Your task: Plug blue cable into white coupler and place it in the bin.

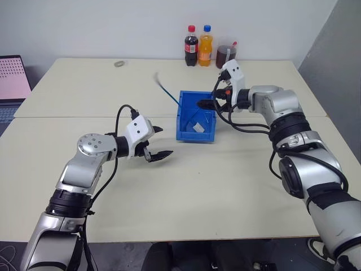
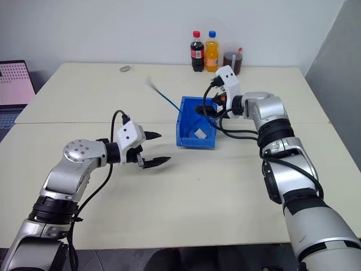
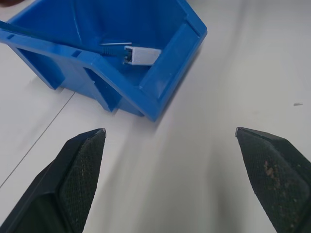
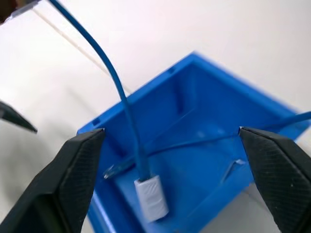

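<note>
White coupler (image 4: 151, 196) on blue cable (image 4: 116, 87) lies inside bin (image 1: 183, 127).

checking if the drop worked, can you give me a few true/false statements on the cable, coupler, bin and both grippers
1. The white coupler lies inside the bin. True.
2. The blue cable is unplugged from the coupler. False: its end sits in the coupler.
3. The whole cable is inside the bin. False: one end sticks out over the rim above the table.
4. The right gripper is open above the bin. True.
5. The left gripper is shut on the cable. False: it is open and holds nothing, over the table beside the bin.
</note>
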{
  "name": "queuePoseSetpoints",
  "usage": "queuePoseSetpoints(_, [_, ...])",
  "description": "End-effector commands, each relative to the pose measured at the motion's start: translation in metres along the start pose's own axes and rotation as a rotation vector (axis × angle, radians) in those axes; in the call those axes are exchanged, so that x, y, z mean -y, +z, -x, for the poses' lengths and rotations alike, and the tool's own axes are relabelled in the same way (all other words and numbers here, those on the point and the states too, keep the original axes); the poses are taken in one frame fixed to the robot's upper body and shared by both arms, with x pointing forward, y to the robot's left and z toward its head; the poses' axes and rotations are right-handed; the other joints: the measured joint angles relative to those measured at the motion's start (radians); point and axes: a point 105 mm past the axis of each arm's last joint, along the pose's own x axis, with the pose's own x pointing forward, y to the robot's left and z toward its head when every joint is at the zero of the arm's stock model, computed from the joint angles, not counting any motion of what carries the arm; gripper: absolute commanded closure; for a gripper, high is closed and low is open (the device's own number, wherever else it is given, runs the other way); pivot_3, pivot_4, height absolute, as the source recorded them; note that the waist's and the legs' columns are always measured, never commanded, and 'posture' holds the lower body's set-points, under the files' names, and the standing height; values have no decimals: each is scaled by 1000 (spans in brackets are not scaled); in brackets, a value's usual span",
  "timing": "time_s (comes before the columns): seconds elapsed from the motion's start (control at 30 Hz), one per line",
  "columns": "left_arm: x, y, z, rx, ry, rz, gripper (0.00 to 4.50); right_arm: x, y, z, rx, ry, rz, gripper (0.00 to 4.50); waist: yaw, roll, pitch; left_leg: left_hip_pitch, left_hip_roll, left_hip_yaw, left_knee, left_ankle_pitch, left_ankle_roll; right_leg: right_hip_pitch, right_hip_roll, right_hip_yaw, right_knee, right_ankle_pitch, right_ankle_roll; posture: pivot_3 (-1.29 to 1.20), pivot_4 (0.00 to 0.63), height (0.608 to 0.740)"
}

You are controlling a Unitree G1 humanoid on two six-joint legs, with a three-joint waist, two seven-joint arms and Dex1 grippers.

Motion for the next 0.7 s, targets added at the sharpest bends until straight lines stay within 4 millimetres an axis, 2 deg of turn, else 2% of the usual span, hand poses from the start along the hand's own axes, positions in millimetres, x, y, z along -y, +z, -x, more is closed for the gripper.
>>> queuePoseSetpoints(0.03, [-7, 9, 2, 31, 30, -26, 0, 10, 25, 18, 99, -38, 6, 6, 0, 0, 0, 0, 0, 0, 1, 0, 0, 0, 0, 0, 1, 0, 0, 0, 150, 740])
queuePoseSetpoints(0.17, [-14, 8, 10, 40, 85, 6, 0, 7, 20, 39, 159, -25, 40, 6, 2, 0, 0, 0, 0, -1, 3, 0, 0, 0, 0, 0, 2, 0, 0, 0, 150, 740])
queuePoseSetpoints(0.27, [-24, 5, 23, 45, 179, 60, 0, -9, 9, 68, 228, 5, 118, 6, 4, 1, 0, -3, 1, -2, 7, 0, 0, 0, 0, -2, 4, 0, 0, 0, 150, 740])
queuePoseSetpoints(0.33, [-32, 0, 34, 35, 258, 91, 0, -21, -4, 86, 234, 25, 125, 6, 9, 0, 0, -5, 1, -2, 11, 0, 0, -2, 0, -1, 7, 0, 0, 0, 150, 740])
queuePoseSetpoints(0.47, [-46, -6, 64, 34, 398, 186, 0, -47, -45, 125, 148, 79, 179, 6, 17, 1, 1, -6, 0, -5, 14, 0, 1, -2, 0, -4, 9, 0, 1, 0, 150, 740])
queuePoseSetpoints(0.57, [-50, -4, 75, 45, 416, 216, 0, -54, -57, 137, 114, 93, 160, 6, 15, 0, 1, -4, 0, -6, 15, 0, 1, 0, 3, -4, 10, 1, 3, 0, 150, 740])
queuePoseSetpoints(0.7, [-52, 2, 81, 51, 389, 216, 0, -49, -62, 143, 102, 53, 116, 6, 12, -2, 2, 11, 0, -5, 14, 0, 1, 15, 7, -4, 8, 0, 6, 0, 150, 740])
